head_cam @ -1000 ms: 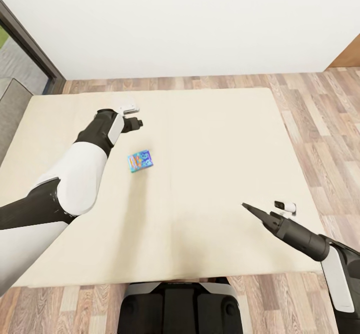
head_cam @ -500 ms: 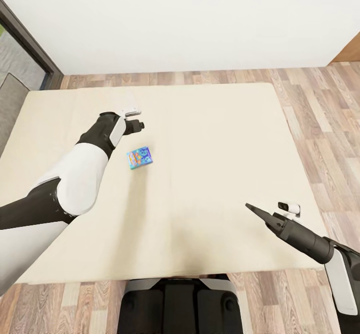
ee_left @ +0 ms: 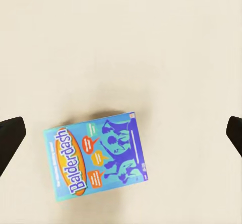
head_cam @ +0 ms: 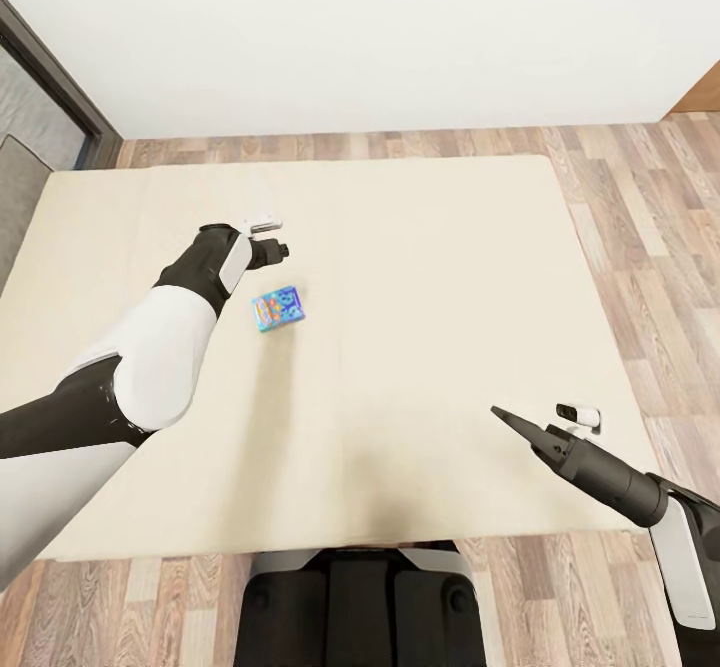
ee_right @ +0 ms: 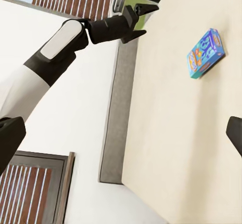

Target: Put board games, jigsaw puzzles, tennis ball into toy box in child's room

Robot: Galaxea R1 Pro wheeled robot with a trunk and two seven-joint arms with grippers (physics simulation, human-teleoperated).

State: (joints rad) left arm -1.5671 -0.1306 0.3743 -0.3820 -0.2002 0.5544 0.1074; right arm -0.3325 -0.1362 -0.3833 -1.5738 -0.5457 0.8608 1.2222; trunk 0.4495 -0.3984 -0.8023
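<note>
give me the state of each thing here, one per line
Balderdash board game: flat on the bed, lid up, closed, not held
bed: beige cover, carrying just the one game
left claw: open, empty, above the game
right claw: open, empty, over the bed's near right part

From my place at the near edge, the head camera looked down on a wide, low bed with a plain beige mattress cover [head_cam: 420,277], evenly lit and casting almost no shadow. A light wood-plank floor [head_cam: 640,247] bordered it on the far side and to the right, and ran in a strip along the near edge. A bare white wall [head_cam: 360,37] closed the far side of the room. At far left I saw a dark-framed window [head_cam: 60,82] reaching to the floor. A brown wooden panel [head_cam: 700,102] showed at the far right corner. In the right wrist view, a dark grey bed frame [ee_right: 117,113] edged the mattress.
</note>
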